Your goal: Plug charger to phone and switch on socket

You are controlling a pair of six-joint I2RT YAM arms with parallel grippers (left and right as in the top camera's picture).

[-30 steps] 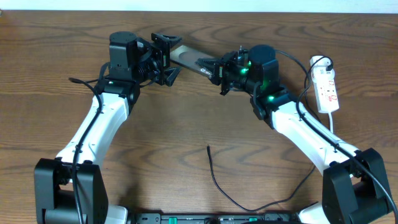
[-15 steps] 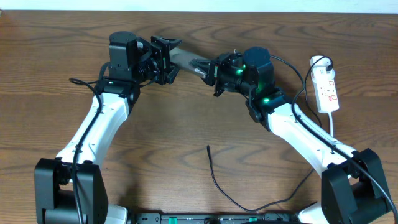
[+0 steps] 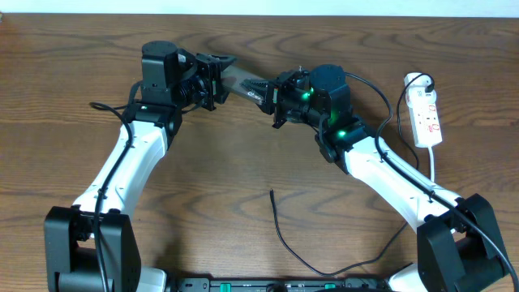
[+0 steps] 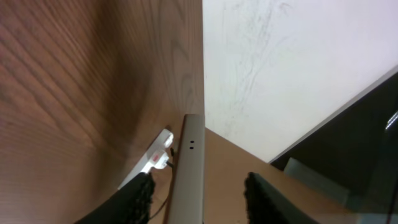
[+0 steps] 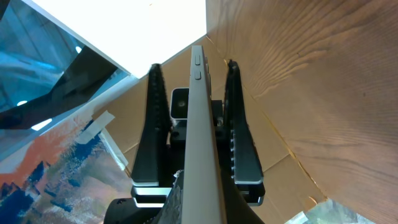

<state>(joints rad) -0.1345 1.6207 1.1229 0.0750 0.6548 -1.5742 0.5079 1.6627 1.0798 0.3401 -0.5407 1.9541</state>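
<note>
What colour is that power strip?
The power strip is white with red markings; clearest in the overhead view.

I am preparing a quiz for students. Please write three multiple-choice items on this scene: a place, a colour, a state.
1. Where is the charger's free tip? A on the table, apart from the phone; B plugged into the phone; C held up by an arm.
2. What colour is the socket? A black; B blue; C white with red marks.
3. How is the right hand? A shut on the phone; B open over the table; C shut on the charger.
Key: 1 A, the tip lies on bare wood; 2 C, the overhead view shows it; 3 A, it clamps the phone's end.
</note>
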